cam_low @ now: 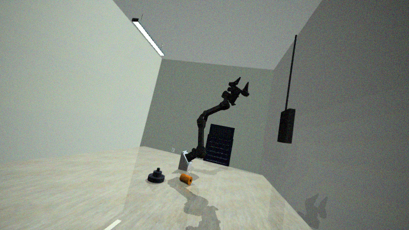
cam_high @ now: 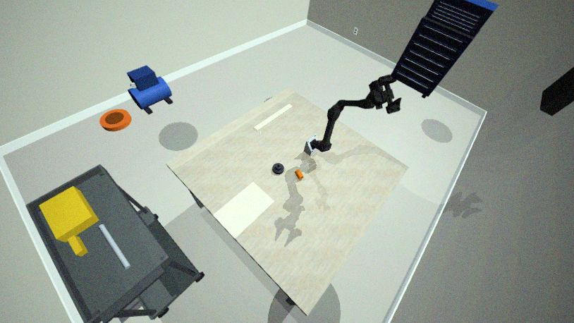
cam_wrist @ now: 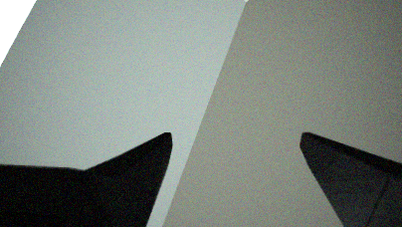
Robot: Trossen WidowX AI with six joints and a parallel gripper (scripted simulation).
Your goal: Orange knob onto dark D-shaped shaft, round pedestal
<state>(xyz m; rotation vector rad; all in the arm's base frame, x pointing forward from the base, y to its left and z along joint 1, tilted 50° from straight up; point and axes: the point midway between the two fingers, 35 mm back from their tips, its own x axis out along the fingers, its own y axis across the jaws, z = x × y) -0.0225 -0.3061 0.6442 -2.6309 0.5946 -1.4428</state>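
Observation:
The orange knob (cam_high: 299,174) (cam_low: 186,179) lies on its side on the wooden table; a dark hole shows in its end in the exterior view. The round dark pedestal (cam_high: 277,168) (cam_low: 156,179) stands upright on the table beside the knob, with the short dark shaft (cam_low: 158,169) rising from its middle. The shaft's flat side cannot be made out. My gripper (cam_low: 244,79) (cam_wrist: 235,139) is open and empty, raised high above the table and far from the knob and pedestal. The wrist view shows only walls between the two fingertips.
The arm's pale base plate (cam_high: 310,145) (cam_low: 184,161) stands on the table (cam_high: 349,200) behind the knob. A flat cream sheet (cam_high: 245,209) and a long pale strip (cam_high: 273,117) lie on the table. A grey cart (cam_high: 132,225) stands off the table's edge.

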